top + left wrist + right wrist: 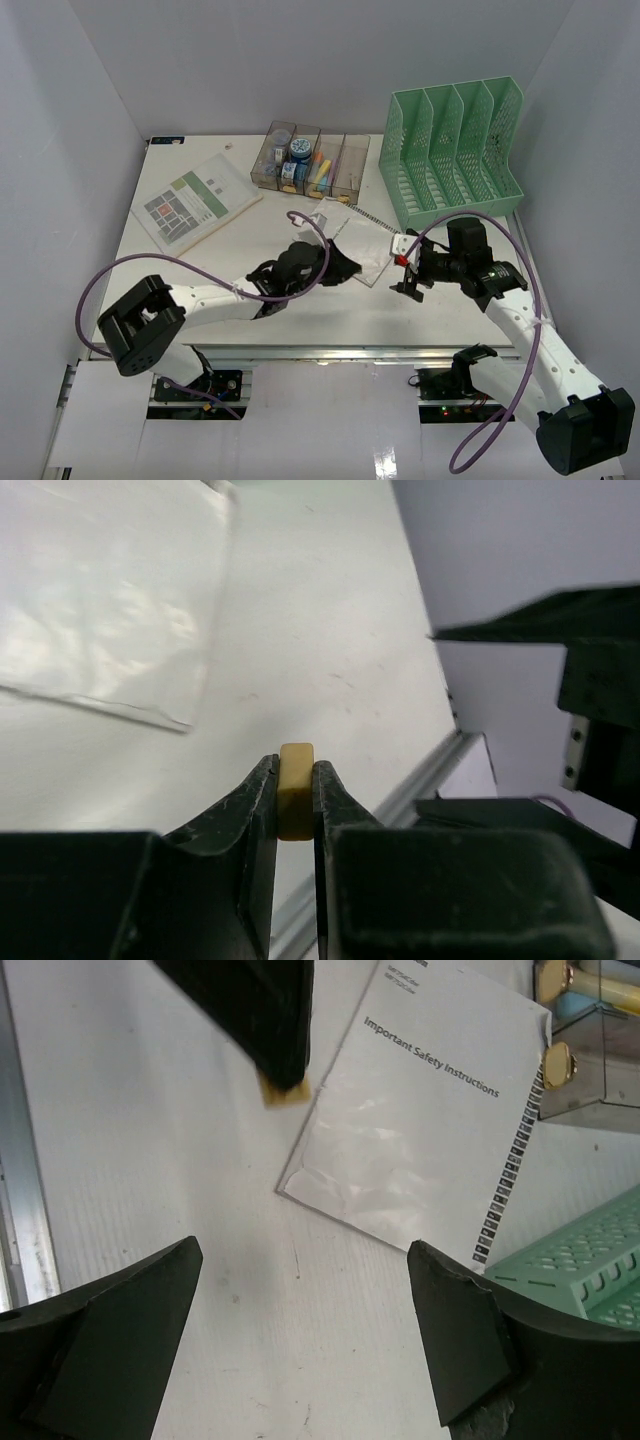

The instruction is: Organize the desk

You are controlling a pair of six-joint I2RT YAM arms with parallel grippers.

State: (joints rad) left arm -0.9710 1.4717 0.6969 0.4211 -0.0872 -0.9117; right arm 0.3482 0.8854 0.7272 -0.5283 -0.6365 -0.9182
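Jaws of the left gripper (296, 765) are closed narrowly on a small yellowish block (296, 802), which stands upright between the two black tips well above the white counter (225, 152). From the opposite wrist, the block shows as a tan stub poking out below that gripper's dark tip.

Facing it, the right gripper (300, 1260) hangs with its jaws spread wide and nothing between them; only bare counter shows in the gap.

Just beyond the two grippers a leaflet (420, 1130) headed "Important Safety Instructions" lies flat in a clear plastic sleeve (100, 600). One corner points toward the held block, and a barcode-like strip runs down one edge.

The counter itself stretches under both arms and fills the middle of the overhead view, with a silver rail (330, 352) along its near edge by the arm bases.

Along the far side sits a row of clear brownish bins (310, 160) holding small coloured items. To their right, in the far right corner, a green mesh file rack (455, 150) stands upright with several slots. On the far left a booklet (195, 200) with a green-and-grey printed cover lies flat at an angle, well apart from the grippers. Purple cables (110, 275) loop out from both arms.
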